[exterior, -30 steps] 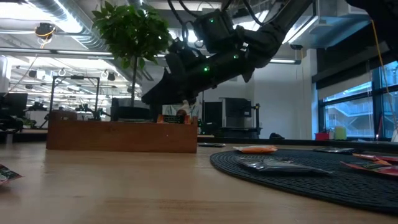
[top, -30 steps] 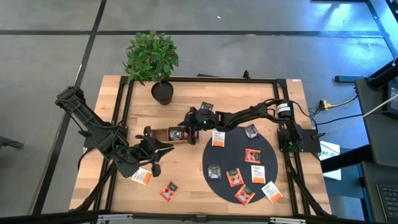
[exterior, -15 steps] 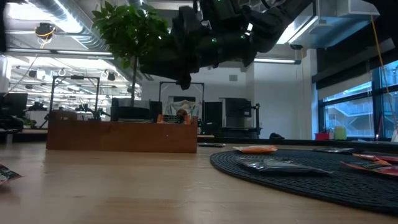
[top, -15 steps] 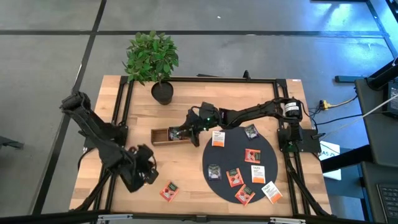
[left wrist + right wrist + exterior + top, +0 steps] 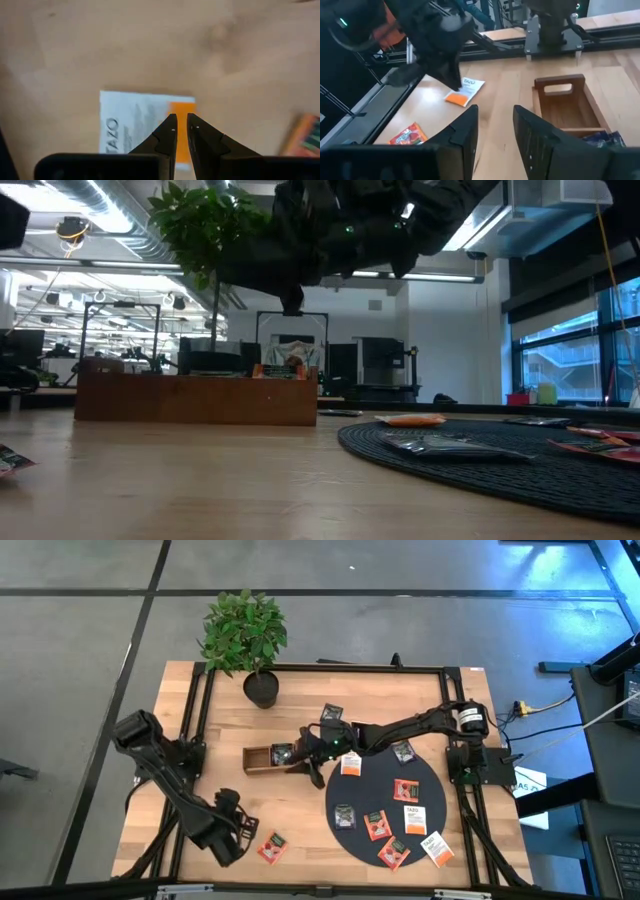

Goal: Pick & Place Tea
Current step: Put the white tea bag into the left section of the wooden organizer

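Left gripper [image 5: 180,131] has swung back to hang over a white-orange sachet [image 5: 145,122] lying on the bench, jaws nearly closed and empty, while right gripper [image 5: 494,129] has lifted off the wooden tray [image 5: 270,757], jaws parted, empty, delivery likely done

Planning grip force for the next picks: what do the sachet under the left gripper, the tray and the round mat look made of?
White-and-orange sachet: likely matte paper; flat, printed lettering, no glare. Tray: wood, smooth brown finish with visible grain and a cut-out handle. Round mat: black, seemingly woven or ribbed; fine ridges show at table height, exact material unclear.
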`<state>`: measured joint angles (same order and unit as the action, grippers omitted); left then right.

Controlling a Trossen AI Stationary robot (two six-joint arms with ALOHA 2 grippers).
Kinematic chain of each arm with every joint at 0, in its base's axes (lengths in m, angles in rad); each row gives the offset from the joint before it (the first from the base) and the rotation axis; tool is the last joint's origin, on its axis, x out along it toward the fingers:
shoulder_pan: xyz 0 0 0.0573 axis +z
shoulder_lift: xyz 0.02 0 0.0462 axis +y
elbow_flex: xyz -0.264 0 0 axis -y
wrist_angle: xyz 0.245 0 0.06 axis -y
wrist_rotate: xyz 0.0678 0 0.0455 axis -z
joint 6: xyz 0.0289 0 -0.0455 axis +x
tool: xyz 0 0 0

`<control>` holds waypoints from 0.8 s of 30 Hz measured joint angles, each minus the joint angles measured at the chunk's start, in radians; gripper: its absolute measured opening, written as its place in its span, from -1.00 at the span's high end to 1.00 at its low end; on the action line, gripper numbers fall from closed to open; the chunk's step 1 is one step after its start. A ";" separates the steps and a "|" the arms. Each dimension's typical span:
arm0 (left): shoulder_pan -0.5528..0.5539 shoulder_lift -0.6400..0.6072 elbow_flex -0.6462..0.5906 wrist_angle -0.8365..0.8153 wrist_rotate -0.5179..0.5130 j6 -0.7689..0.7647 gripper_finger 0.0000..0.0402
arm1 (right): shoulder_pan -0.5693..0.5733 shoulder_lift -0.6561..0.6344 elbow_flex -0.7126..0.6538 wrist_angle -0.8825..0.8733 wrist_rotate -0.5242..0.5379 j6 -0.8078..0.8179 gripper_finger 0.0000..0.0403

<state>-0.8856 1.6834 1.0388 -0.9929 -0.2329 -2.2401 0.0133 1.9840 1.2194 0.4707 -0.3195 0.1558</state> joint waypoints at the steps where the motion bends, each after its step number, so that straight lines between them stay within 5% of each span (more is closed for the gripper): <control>1: -0.001 0.011 0.000 -0.005 0.000 0.008 0.81 | 0.002 -0.002 0.000 -0.001 0.000 0.000 0.38; 10: -0.001 0.044 0.000 -0.003 0.021 0.057 0.72 | 0.004 -0.005 0.000 0.006 -0.024 0.023 0.38; 24: 0.003 0.044 0.000 -0.006 0.149 0.008 0.12 | 0.004 -0.005 0.000 0.005 -0.026 0.020 0.38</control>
<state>-0.8827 1.7271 1.0386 -0.9984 -0.0837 -2.2326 0.0174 1.9789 1.2194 0.4753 -0.3450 0.1761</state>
